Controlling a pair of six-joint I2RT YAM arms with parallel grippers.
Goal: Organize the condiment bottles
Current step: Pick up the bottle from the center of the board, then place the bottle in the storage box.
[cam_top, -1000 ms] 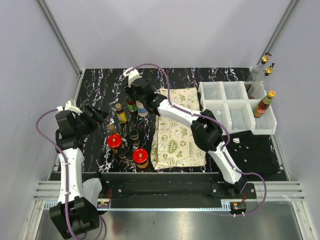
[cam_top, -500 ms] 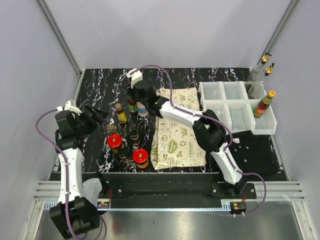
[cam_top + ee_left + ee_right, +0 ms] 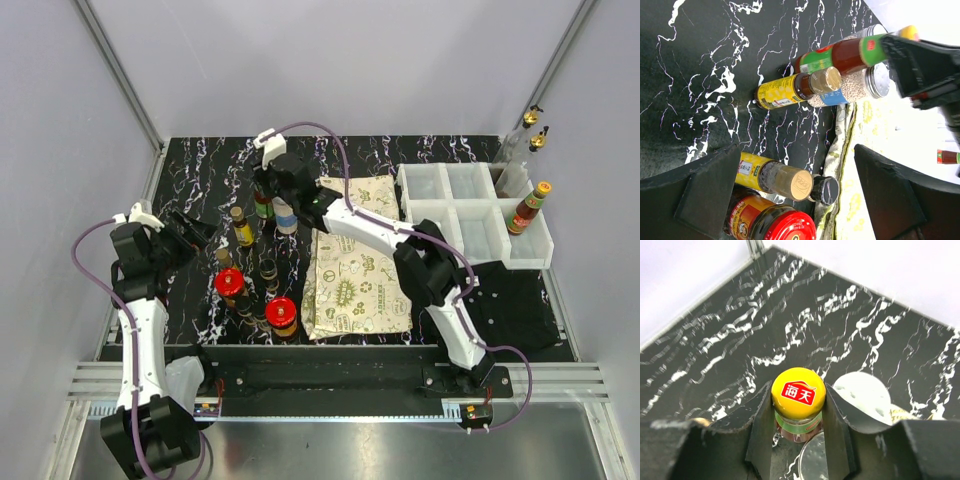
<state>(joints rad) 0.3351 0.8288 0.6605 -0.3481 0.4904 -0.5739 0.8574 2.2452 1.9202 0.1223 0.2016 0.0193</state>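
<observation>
You've got a black, white-veined marble tabletop (image 3: pixel 200 160) w/ pale grey enclosure walls (image 3: pixel 330 70) at 9, 12 & 3 o'clock. Aluminium posts (image 3: pixel 118 72) meet its far corners. At 6: slotted aluminium rail (image 3: pixel 560 375), then brushed steel sheet (image 3: pixel 330 450). Light's even, diffuse.

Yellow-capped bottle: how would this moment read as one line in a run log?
right end effector: shut on yellow-capped bottle | bottle: upright | left end effector: open, holding nothing
</observation>
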